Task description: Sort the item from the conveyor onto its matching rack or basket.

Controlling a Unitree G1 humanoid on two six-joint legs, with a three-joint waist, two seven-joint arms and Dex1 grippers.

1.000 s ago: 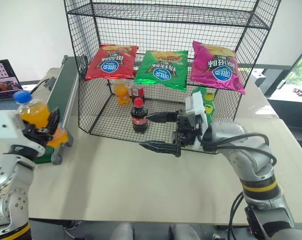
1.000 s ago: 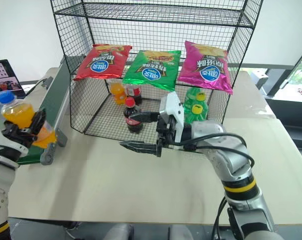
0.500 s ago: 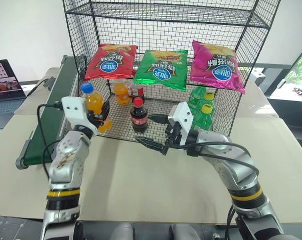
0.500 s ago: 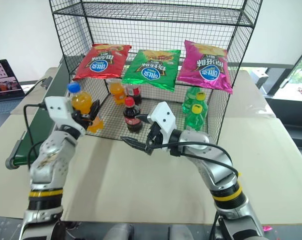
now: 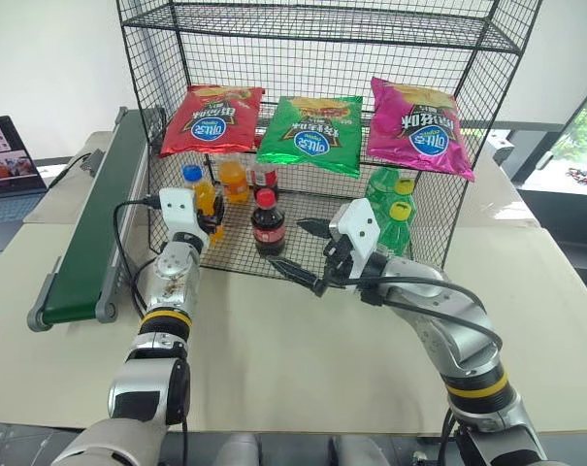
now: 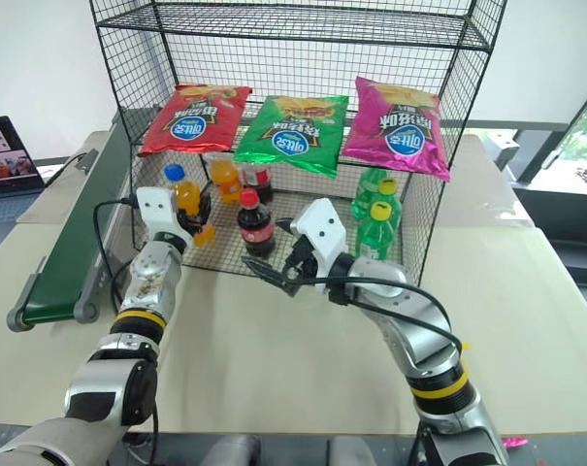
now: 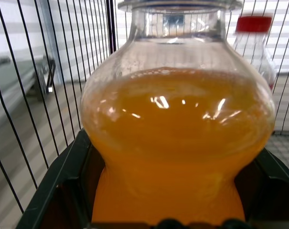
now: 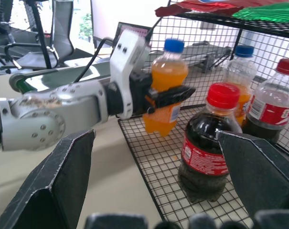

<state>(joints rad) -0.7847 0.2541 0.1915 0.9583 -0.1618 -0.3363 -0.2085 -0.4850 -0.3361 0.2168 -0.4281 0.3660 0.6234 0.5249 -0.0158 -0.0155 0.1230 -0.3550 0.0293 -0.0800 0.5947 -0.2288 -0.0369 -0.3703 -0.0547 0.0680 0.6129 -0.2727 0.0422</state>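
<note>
The item, an orange drink bottle (image 5: 204, 197) with a blue cap, stands upright in my left gripper (image 5: 209, 219), which is shut on its lower body. In the right wrist view the bottle (image 8: 165, 90) hangs just above the front left corner of the rack's black mesh bottom tier (image 5: 233, 245). Up close, the left wrist view has the bottle (image 7: 177, 129) between the black fingers (image 7: 53, 191). My right gripper (image 5: 299, 249) is open and holds nothing, level in front of the tier beside a cola bottle (image 5: 266, 221). The green conveyor (image 5: 99, 218) lies to the left with nothing on its belt.
On the bottom tier stand a small orange bottle (image 5: 235, 180), another cola bottle beside it, and three green bottles (image 5: 395, 218). Three chip bags (image 5: 312, 131) lie on the shelf above. A laptop (image 5: 2, 155) sits at far left. The cage's wire walls enclose the sides.
My left arm has swung from beside the conveyor forward, right and down, carrying the bottle to the bottom tier's front left corner. The right gripper has turned slightly and stays open.
</note>
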